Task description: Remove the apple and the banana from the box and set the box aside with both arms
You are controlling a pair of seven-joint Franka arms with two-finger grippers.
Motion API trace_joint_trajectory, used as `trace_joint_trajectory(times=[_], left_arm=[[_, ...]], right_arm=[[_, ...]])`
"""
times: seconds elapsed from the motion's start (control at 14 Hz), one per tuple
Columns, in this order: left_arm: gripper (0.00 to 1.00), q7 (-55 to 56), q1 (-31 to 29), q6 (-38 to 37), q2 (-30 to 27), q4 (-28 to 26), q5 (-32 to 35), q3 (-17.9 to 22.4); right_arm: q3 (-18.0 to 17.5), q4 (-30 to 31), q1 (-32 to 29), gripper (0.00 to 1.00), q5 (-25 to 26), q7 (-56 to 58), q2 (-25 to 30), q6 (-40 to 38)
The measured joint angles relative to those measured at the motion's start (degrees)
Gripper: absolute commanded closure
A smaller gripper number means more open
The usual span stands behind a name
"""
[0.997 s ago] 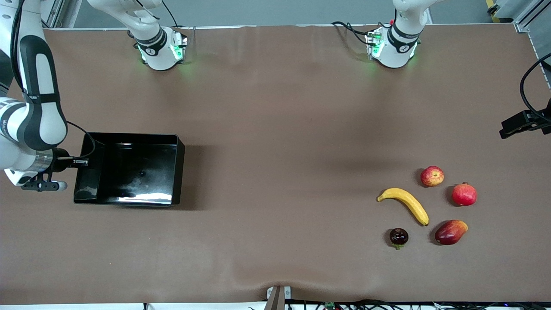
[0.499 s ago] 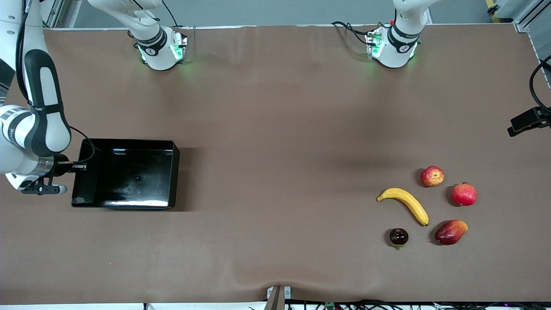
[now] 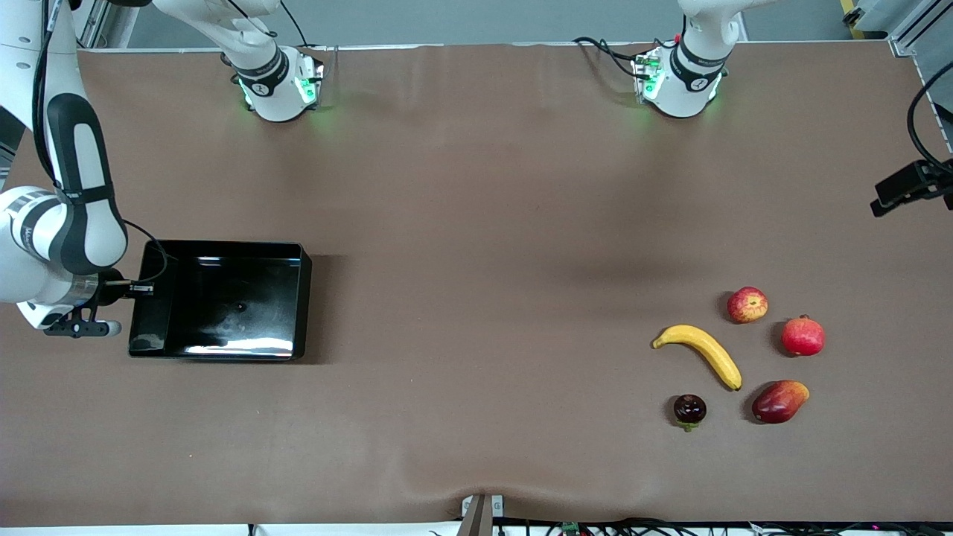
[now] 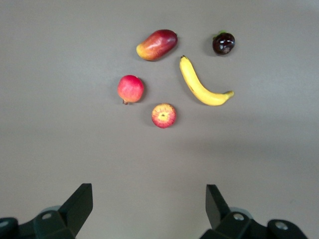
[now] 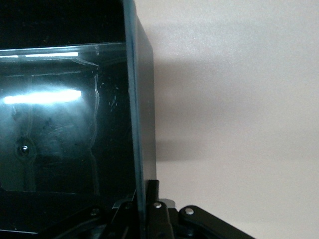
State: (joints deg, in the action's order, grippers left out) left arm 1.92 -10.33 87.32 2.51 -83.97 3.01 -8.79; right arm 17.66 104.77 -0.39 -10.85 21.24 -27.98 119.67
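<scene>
Tray point(image 3: 223, 350) shifted; pomegranate point(image 3: 802, 336) beside apple point(image 3: 747, 304)

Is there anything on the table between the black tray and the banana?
No. In the front view only bare brown table lies between the black tray and the banana.

- The tray point(image 3: 223, 298), pinched by its wall in the right gripper point(image 3: 141, 289), moved away from the fruit toward the right arm's end of the table, and slightly down.
- The left arm's black part point(image 3: 912, 186) above the pomegranate point(image 3: 802, 336) moved right in the front view, then back left and up.
</scene>
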Motion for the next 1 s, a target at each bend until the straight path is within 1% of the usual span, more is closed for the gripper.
trace_joint_trajectory(times=[0.14, 0.21, 0.28, 0.5, 0.71, 0.78, 0.93, 1.0], left_arm=[[0.0, -0.1, 5.3, 0.0, -1.7, -1.8, -0.3, 5.5], [0.0, -0.1, 7.4, 0.0, -2.3, -2.4, -0.3, 7.6], [0.0, -0.2, 8.6, 0.0, -2.7, -3.0, -0.3, 8.7], [0.0, -0.2, 10.7, 0.0, -3.4, -4.3, -0.4, 10.0], [0.0, -0.2, 14.1, 0.0, -3.6, -5.1, -0.4, 13.0], [0.0, -0.2, 14.5, 0.0, -3.6, -5.2, -0.4, 13.3], [0.0, -0.2, 15.4, 0.0, -3.8, -5.3, -0.4, 13.7], [0.0, -0.2, 15.7, 0.0, -3.8, -5.3, -0.4, 13.8]], right_arm=[[0.0, 0.0, -0.2, 1.0, 0.0, 0.0, -0.5, 0.0], [0.0, 0.0, -0.2, 1.0, 0.0, 0.0, -0.6, 0.1], [0.0, 0.0, -0.3, 1.0, 0.0, 0.0, -0.7, 0.1], [0.1, -0.1, -0.7, 1.0, 0.0, 0.1, -0.7, 0.2], [0.1, -0.2, -1.3, 0.99, 0.0, 0.5, -0.7, 1.0], [0.1, -0.2, -1.4, 0.89, 0.0, 0.5, -0.7, 1.1], [0.1, -0.3, -1.5, 0.75, 0.0, 0.5, -0.7, 1.1], [0.1, -0.5, -1.5, 0.61, 0.0, 0.5, -0.7, 1.1]])
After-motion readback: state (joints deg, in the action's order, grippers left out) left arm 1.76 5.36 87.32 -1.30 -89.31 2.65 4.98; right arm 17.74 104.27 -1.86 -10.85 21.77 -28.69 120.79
